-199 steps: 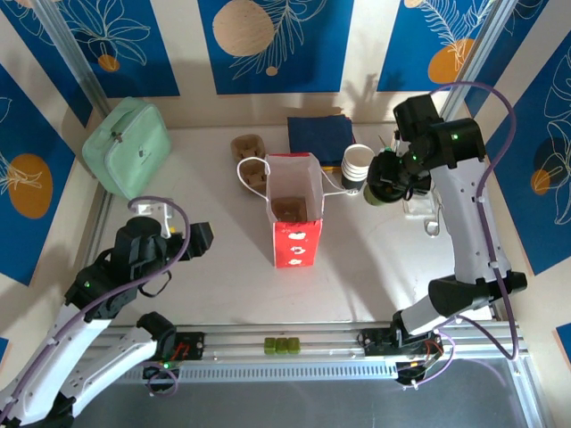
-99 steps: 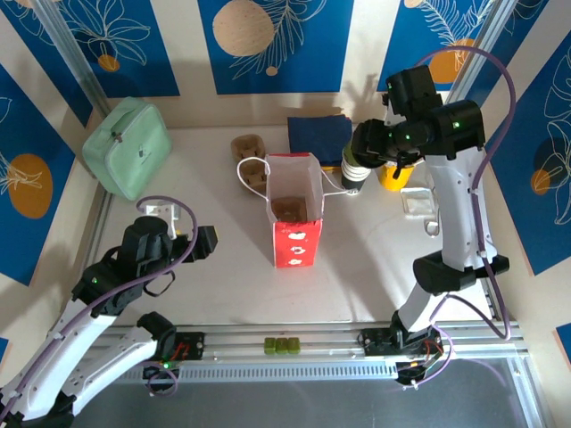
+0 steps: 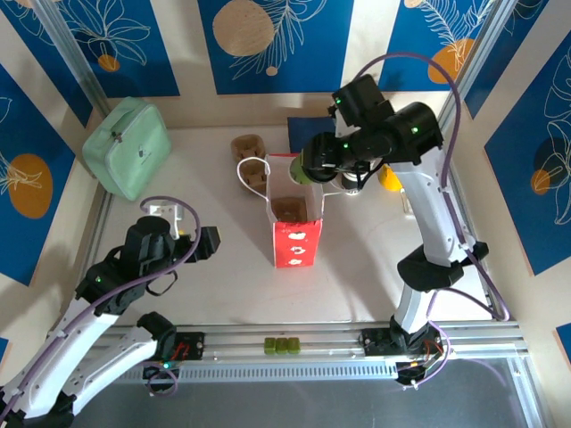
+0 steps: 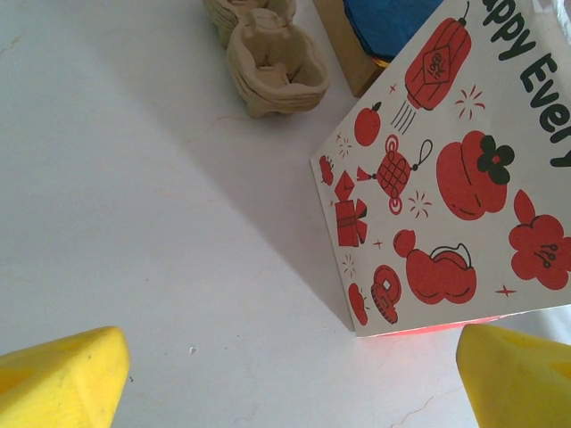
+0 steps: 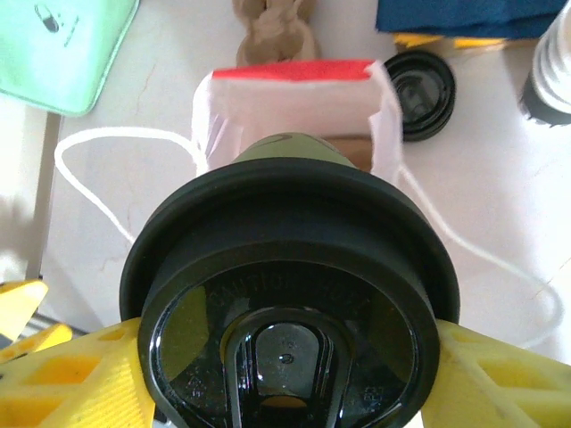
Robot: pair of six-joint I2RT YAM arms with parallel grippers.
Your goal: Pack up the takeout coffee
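Note:
The takeout coffee is a green paper cup with a black lid. My right gripper is shut on it, a yellow finger pressing each side. The cup hangs over the open top of the white and red paper bag, near its far right corner. In the right wrist view the bag's mouth lies just beyond the cup. My left gripper is open well above the table, left of the bag, with nothing between its fingertips.
A mint green case lies at the back left. Cardboard cup carriers and a blue cloth sit behind the bag. A loose black lid and stacked white cups stand right of the bag. String handles hang off it.
My right arm has swung left with the green cup, from beside the white cups to above the bag's open top. The left arm has hardly moved.

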